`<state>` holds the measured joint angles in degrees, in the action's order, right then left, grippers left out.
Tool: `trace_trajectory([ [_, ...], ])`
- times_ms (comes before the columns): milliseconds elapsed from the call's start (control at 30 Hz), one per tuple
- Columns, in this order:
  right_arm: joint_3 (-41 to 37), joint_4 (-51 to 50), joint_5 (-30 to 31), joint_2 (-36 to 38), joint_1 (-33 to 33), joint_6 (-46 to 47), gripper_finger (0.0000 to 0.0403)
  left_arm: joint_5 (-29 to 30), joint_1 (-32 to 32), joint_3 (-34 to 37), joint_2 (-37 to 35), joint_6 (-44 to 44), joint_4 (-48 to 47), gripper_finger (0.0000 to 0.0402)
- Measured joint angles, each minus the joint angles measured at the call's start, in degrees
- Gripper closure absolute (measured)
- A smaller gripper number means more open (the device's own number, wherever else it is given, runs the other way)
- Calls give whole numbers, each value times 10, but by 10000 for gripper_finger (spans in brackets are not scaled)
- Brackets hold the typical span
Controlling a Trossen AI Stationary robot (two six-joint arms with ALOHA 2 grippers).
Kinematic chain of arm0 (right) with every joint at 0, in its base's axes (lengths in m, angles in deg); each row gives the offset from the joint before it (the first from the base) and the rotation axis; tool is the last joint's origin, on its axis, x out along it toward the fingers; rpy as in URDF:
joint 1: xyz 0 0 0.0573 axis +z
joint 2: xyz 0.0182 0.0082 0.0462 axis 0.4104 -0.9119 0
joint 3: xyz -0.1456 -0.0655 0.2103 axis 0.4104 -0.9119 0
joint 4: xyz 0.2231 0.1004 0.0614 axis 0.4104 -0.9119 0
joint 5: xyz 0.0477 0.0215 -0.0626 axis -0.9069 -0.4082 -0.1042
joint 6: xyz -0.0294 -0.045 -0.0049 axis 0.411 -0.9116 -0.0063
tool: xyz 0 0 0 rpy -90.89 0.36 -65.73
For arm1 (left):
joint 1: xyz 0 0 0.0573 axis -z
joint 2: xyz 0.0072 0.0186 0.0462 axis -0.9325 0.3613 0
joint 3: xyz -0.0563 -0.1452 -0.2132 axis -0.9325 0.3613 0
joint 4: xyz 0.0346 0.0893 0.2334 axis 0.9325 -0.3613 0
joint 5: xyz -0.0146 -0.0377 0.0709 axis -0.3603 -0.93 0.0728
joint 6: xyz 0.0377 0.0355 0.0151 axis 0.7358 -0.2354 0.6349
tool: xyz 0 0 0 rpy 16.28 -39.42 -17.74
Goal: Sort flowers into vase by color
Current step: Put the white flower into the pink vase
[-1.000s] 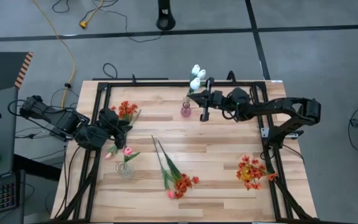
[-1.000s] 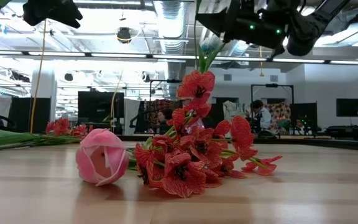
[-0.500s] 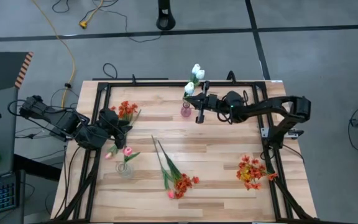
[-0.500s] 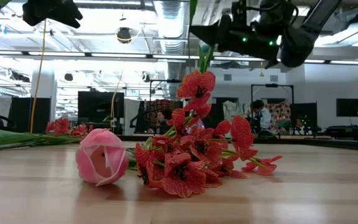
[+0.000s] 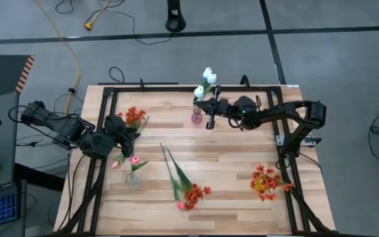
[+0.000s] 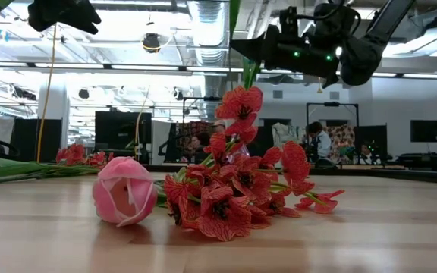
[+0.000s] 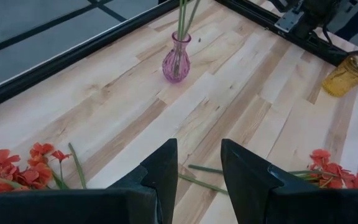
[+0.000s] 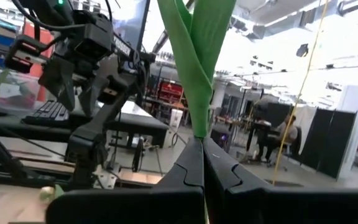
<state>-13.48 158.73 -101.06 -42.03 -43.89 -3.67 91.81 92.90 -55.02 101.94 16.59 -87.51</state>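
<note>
White tulips (image 5: pixel 206 79) stand with their green stems in a pink vase (image 5: pixel 197 117) at the table's far middle. My right gripper (image 5: pixel 202 103) is shut on one of those stems above the vase. My left gripper (image 5: pixel 129 131) is open and empty at the left, above the table near a red-orange bunch (image 5: pixel 134 116) that lies flat. One pink tulip stands in a clear vase (image 5: pixel 131 176); another lies beside it. A red-orange bunch with one pink tulip (image 5: pixel 188 195) lies at the near middle. In the low view the pink tulip (image 6: pixel 125 191) lies right in front. My right gripper pinches one white tulip's green stem and leaves (image 8: pixel 197 121) between its two fingers, partway up, above the vase's mouth. The fingers come about level from the table's right side and lie across the stem. The stems' lower ends stand in the pink vase (image 7: pixel 176 59).
An amber vase (image 7: pixel 352 73) with red-orange blooms (image 5: pixel 266 181) stands near the right edge. A black frame (image 5: pixel 176 87) runs round the table. People and desks show in the room beyond. Bare wood lies between the vases in the middle.
My right gripper has gone a little toward the table's left edge, still shut on one white tulip. Its bloom has swung left with it while the stems' lower ends stay in the pink vase.
</note>
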Motion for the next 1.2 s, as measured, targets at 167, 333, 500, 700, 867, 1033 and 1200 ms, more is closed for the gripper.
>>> trace_trajectory([
  [167, 0, -26, 12, 0, 0, 1, 386, 0, 0, 0, 0, 0, 0, 292],
  [333, 0, -49, 13, 0, 0, 1, 368, 0, 0, 0, 0, 0, 0, 292],
  [500, 0, -57, 12, 0, 0, 1, 356, 0, 0, 0, 0, 0, 0, 292],
  [700, 0, -63, 17, 0, 0, 0, 353, 0, 0, 0, 0, 0, 0, 292],
  [867, 0, -83, 70, 0, 0, 1, 348, 0, 0, 0, 0, -8, 0, 292],
  [1033, 0, -110, 75, 0, 0, 1, 317, -4, 0, 0, 0, -17, 0, 292],
  [1200, 0, -128, 75, 0, 0, 1, 263, -4, 0, 0, 0, -24, 0, 292],
])
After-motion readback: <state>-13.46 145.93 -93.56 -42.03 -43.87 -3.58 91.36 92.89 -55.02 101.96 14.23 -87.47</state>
